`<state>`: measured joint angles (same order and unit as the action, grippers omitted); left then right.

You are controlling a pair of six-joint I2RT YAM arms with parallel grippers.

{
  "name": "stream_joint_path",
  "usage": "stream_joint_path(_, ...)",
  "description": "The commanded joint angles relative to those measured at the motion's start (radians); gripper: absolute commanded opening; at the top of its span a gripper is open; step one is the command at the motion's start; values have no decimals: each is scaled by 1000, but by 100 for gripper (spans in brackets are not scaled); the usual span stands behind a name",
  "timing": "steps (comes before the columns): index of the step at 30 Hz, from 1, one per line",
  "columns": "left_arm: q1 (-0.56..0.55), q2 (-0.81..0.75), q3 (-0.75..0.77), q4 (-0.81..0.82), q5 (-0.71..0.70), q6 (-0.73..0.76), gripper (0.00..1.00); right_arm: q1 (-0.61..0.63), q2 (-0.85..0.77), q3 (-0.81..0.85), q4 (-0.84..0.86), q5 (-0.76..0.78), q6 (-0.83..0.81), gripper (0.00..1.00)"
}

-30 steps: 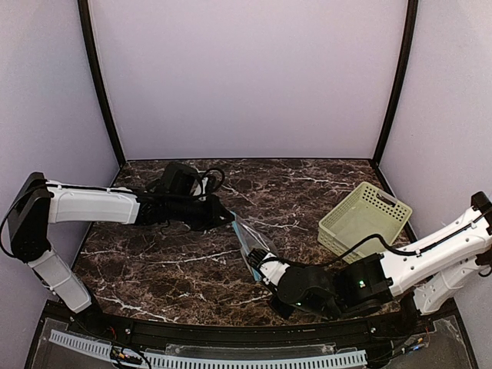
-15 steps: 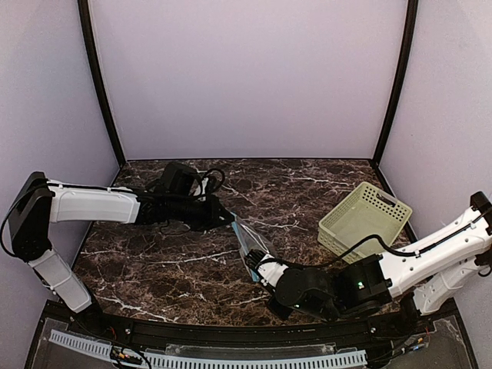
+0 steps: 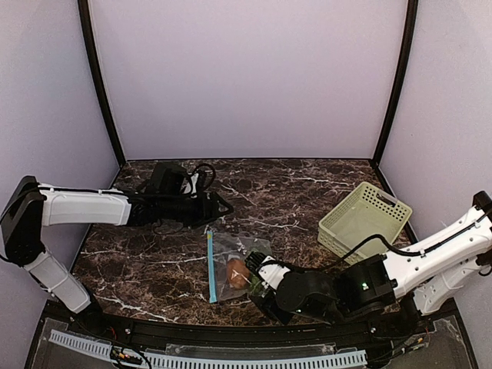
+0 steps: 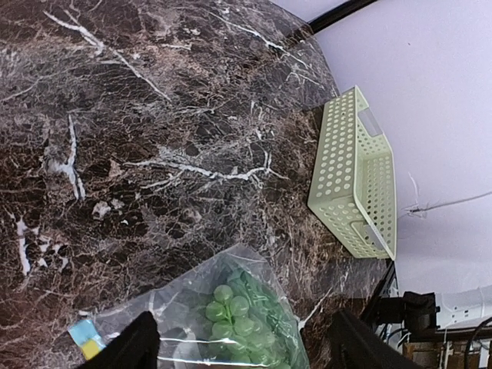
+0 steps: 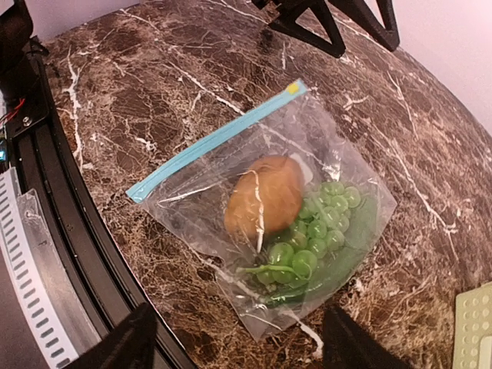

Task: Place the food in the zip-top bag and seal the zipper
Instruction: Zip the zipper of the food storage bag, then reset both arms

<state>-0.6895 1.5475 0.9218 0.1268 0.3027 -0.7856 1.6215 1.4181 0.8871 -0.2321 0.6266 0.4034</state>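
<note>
The clear zip-top bag (image 3: 234,265) lies flat on the marble table with the food inside it. The brown-orange oval (image 5: 265,196) rests against the lumpy green bunch (image 5: 319,231). The teal-blue zipper (image 5: 215,138) runs straight along the bag's left edge. My right gripper (image 5: 234,342) hovers open over the bag's near corner, its fingers apart and touching nothing. My left gripper (image 3: 223,206) hangs open behind the bag, clear of it. In the left wrist view the green bunch (image 4: 242,315) shows through the plastic between the spread left fingers (image 4: 134,342).
A pale green slotted basket (image 3: 364,219) stands tilted at the right, also seen as the basket (image 4: 354,177) in the left wrist view. The black front rail (image 5: 69,231) runs close to the bag. Purple walls enclose the table on three sides.
Both grippers have opened and let go of the bag. It has dropped from between them and now lies flat on the table. The left gripper has drawn back slightly.
</note>
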Motion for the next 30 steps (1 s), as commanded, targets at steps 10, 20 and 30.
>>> stream_joint_path(10,9,-256,-80,-232,-231,168,99,-132,-114,26,-37,-138,111,99)
stream_joint_path(20,131,-386,-166,-272,-234,273,99,-468,-114,14,-167,-420,152,99)
stream_joint_path(30,404,-493,-168,-413,-123,392,99,-884,-269,-95,-179,-623,46,99)
